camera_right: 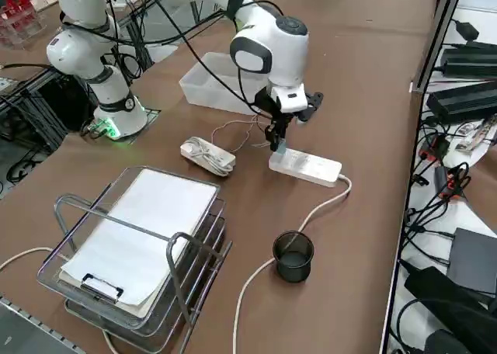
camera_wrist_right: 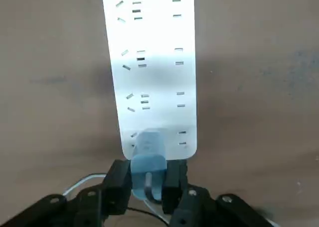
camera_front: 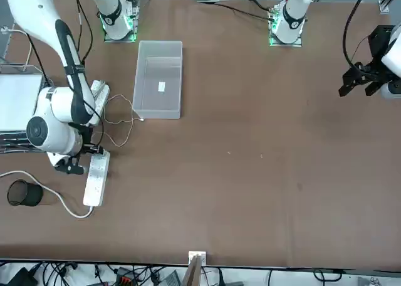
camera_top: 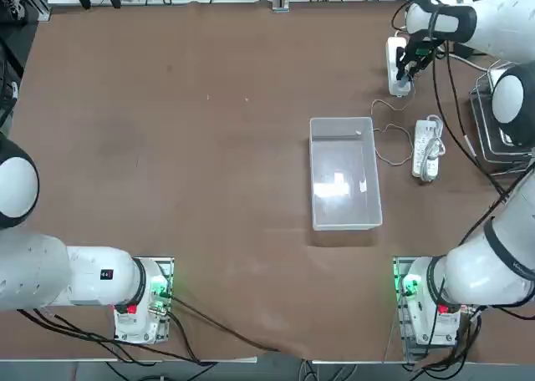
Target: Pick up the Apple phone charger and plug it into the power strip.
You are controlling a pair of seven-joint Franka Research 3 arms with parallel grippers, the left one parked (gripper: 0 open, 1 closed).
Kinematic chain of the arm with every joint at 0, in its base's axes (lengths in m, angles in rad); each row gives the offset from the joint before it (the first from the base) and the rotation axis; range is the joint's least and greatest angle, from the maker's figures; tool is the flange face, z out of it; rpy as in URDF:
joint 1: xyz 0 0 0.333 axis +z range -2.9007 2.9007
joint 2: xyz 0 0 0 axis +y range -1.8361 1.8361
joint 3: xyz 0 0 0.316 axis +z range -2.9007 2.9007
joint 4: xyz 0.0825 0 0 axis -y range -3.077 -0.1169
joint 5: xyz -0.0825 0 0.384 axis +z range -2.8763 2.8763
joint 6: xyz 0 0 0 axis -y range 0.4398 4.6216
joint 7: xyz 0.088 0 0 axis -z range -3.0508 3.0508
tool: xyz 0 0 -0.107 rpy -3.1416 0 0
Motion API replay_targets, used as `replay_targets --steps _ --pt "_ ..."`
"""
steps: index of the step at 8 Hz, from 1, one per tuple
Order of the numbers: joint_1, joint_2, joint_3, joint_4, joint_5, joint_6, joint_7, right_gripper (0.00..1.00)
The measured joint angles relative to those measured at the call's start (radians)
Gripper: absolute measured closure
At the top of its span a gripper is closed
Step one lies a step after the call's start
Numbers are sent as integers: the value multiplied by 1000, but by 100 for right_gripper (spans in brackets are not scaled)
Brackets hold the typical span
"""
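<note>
the right arm's fingers point(camera_wrist_right: 147, 184) pinch the apple phone charger point(camera_wrist_right: 148, 162) from both sides, holding it over the near end of the power strip point(camera_wrist_right: 152, 62). in the top view this sits at the upper right of the brown surface point(camera_top: 209, 164), the charger's thin cable point(camera_top: 386, 134) looping toward a clear bin point(camera_top: 343, 174) and a cord-wound white bar point(camera_top: 426, 149).
</note>
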Motion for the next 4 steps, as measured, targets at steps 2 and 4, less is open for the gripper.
replay_targets --steps 2,4 --pt "0 0 2 0 0 4 0 65" --pt "0 1 3 0 0 12 0 65"
